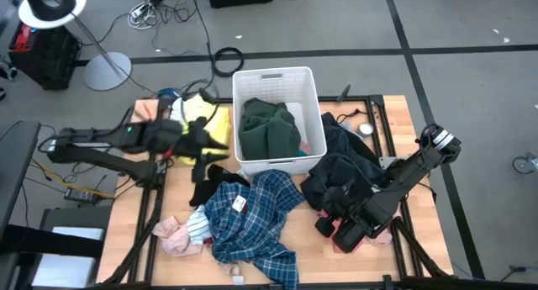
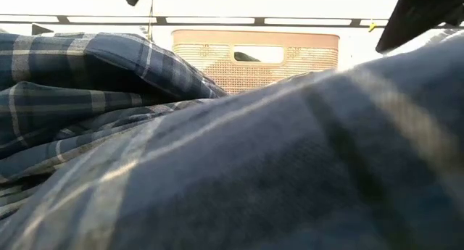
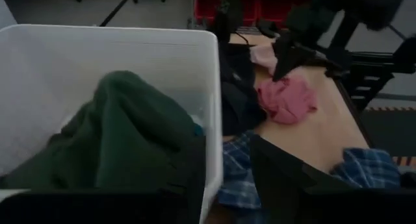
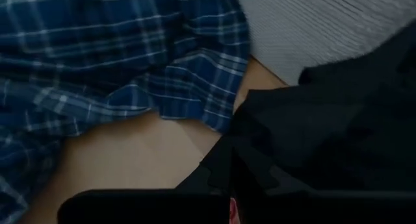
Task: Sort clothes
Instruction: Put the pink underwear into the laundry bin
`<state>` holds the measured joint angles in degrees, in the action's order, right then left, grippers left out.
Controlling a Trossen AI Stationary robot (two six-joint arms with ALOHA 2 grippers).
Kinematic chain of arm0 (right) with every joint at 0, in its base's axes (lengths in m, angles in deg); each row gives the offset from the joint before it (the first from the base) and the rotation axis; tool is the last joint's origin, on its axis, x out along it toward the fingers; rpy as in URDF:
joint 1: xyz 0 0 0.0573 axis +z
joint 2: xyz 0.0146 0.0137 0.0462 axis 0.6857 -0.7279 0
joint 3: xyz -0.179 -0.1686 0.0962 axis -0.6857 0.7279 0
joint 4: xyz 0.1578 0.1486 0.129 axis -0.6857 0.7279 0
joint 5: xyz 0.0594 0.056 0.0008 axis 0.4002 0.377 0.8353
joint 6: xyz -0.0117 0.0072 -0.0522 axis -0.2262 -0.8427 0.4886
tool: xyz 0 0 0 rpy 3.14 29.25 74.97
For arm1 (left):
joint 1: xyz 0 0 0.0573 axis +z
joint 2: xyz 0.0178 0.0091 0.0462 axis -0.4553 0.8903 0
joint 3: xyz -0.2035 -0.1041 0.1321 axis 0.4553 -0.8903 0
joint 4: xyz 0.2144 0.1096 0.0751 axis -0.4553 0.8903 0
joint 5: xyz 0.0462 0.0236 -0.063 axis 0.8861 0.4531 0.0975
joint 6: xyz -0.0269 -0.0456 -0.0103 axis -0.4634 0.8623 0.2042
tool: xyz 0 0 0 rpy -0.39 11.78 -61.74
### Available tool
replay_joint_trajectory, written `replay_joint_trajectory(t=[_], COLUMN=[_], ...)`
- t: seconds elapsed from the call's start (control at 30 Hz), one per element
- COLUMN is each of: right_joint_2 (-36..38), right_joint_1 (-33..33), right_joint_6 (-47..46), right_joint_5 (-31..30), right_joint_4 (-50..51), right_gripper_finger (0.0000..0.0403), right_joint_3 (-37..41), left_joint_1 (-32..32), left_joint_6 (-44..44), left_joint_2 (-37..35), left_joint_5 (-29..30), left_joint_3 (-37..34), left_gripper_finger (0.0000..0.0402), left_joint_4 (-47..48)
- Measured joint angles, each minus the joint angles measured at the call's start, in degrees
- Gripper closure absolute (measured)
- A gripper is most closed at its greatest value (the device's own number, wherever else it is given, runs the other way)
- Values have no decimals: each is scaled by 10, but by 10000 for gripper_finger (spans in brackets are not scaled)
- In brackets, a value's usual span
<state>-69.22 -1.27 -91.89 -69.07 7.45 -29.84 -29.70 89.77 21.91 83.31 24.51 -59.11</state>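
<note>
A white slotted basket point(image 1: 273, 80) stands at the table's far middle with a dark green garment point(image 1: 267, 130) inside it; the garment also shows in the left wrist view point(image 3: 123, 133). A blue plaid shirt point(image 1: 252, 218) lies spread in front of the basket. My left gripper point(image 1: 204, 147) hovers open and empty by the basket's left wall, over a yellow garment point(image 1: 206, 118); its fingers frame the basket's corner point(image 3: 211, 107). My right gripper point(image 1: 340, 227) is above the table at the near right, at a black garment point(image 1: 345, 168) and a pink-red garment point(image 3: 286, 97).
A black piece point(image 1: 206, 187) lies left of the shirt, and pink and striped pieces point(image 1: 178, 235) lie at the near left. The plaid shirt point(image 2: 217, 156) fills the low view, with the basket point(image 2: 254, 58) behind it. Bare wood point(image 1: 319, 256) shows near the front edge.
</note>
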Motion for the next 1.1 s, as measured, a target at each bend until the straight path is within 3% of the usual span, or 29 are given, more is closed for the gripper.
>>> replay_joint_trajectory(t=[0.2,0.3,0.47,0.87,1.1], right_joint_2=[0,0,0,-1,-2], right_joint_1=[-2,-2,7,47,78], right_joint_6=[63,63,24,-108,-203], right_joint_5=[7,40,81,123,130], right_joint_4=[-17,-18,-21,-17,-12], right_gripper_finger=[397,399,395,347,304], right_joint_3=[-5,-5,-5,-6,18], left_joint_1=[-136,-198,-274,-328,-328], left_joint_6=[48,73,110,113,113], left_joint_2=[-74,-83,-74,-65,-65], left_joint_5=[157,239,300,328,292], left_joint_3=[-80,-109,-134,-135,-135], left_gripper_finger=[277,277,277,277,277], left_joint_4=[-27,-27,-26,-27,-26])
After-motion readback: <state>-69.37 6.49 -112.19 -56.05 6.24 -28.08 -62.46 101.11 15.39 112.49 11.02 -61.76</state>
